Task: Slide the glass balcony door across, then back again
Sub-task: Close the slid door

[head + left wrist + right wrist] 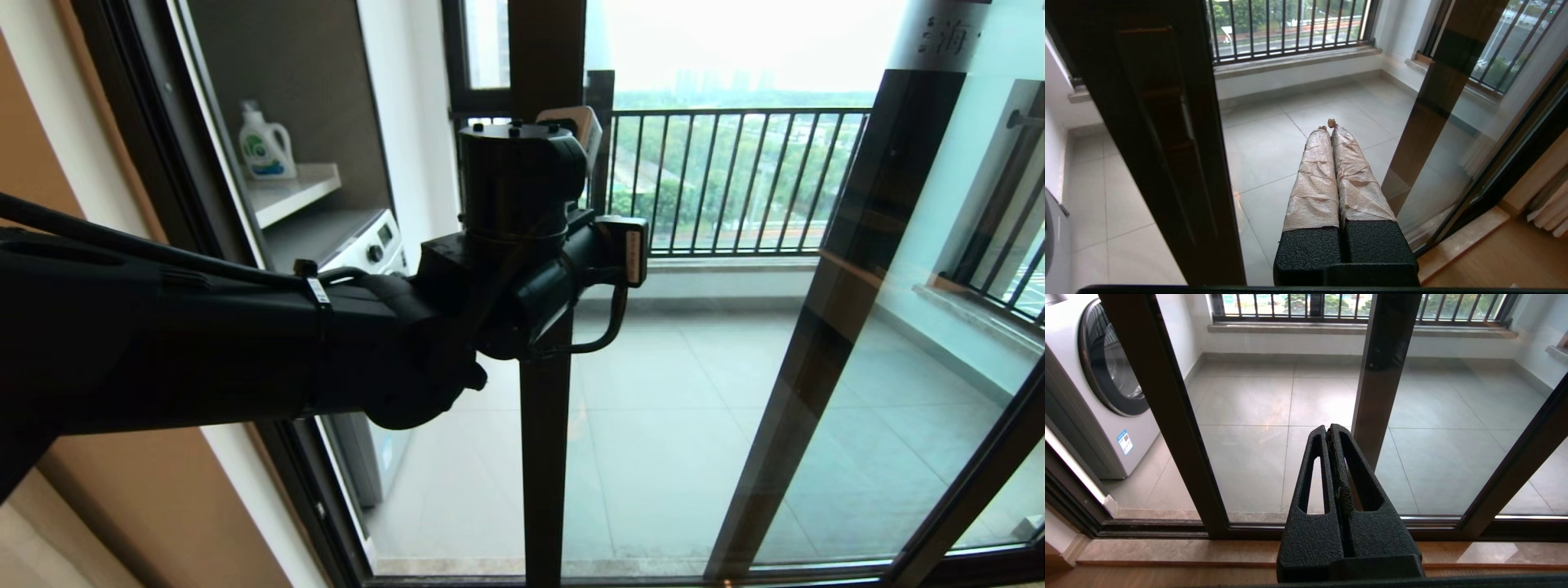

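So the glass balcony door point(544, 457) is sitting partway across its track: its dark leading stile stands upright about mid-opening, with bare tiled balcony floor point(653, 425) visible on both sides of it. In the left wrist view that same stile point(1167, 155) fills the near side of the shot, and the recessed strip running down its face looks like the handle area, though it's too dark to make out the bar itself. A second dark-framed glass panel point(849, 327) leans across the right part of the head view, well apart from the door's stile.

Over at the left edge of the opening there's a washing machine point(1106, 375) with a shelf point(294, 192) above it holding a white detergent bottle point(265, 145).

The left arm reaches across from the left, its wrist right in front of the door stile. Left gripper point(1331, 127) has its tape-wrapped fingers point(1314, 179) pressed together, clenched on nothing, just beside the stile but not gripping it. Right gripper point(1329, 430) is also closed up empty, low down near the door's bottom track point(1331, 531).
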`<state>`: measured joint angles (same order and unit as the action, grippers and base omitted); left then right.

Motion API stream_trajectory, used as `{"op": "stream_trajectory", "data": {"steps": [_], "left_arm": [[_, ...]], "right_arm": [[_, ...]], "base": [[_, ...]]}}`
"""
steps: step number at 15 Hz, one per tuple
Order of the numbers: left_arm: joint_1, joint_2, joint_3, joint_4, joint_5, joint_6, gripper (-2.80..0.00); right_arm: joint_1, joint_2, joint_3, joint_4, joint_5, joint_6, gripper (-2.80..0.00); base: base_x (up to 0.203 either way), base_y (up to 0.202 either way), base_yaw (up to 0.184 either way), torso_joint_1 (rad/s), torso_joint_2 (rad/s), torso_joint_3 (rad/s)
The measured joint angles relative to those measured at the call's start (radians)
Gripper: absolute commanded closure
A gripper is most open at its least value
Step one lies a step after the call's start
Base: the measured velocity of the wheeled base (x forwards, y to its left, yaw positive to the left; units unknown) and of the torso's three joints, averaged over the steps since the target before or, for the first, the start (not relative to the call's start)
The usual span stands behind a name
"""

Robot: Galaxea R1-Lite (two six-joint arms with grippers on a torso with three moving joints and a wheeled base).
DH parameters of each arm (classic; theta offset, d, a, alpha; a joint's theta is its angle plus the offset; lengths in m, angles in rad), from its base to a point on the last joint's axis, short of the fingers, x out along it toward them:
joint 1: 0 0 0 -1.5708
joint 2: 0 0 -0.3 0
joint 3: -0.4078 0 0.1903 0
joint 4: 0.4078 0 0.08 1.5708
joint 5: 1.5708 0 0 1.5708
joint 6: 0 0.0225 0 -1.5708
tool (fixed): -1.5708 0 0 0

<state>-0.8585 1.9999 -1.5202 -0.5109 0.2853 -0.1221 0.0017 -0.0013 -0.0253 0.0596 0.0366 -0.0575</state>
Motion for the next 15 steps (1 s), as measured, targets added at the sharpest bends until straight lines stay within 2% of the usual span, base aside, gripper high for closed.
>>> {"op": "stream_trajectory", "data": {"steps": [3,7,10,12,15], "left_arm": [[-0.027,0.087,-0.079,-0.005,0.020,0.001,0.00],[-0.029,0.194,-0.152,-0.009,0.113,0.007,0.00],[0.024,0.236,-0.184,-0.013,0.176,0.004,0.00],[0.064,0.238,-0.190,-0.054,0.177,0.003,0.00],[0.083,0.237,-0.195,-0.064,0.175,0.009,0.00]], "right_arm": [[0.000,0.000,0.000,0.000,0.000,0.000,0.00],[0.000,0.000,0.000,0.000,-0.001,0.000,0.00],[0.000,0.000,0.000,0.000,0.000,0.000,0.00],[0.000,0.000,0.000,0.000,0.000,0.000,0.00],[0.000,0.000,0.000,0.000,0.000,0.000,0.00]], "base": [[0.000,0.000,0.000,0.000,0.00,0.000],[0.000,0.000,0.000,0.000,0.00,0.000],[0.000,0.000,0.000,0.000,0.00,0.000],[0.000,0.000,0.000,0.000,0.00,0.000],[0.000,0.000,0.000,0.000,0.00,0.000]]}}
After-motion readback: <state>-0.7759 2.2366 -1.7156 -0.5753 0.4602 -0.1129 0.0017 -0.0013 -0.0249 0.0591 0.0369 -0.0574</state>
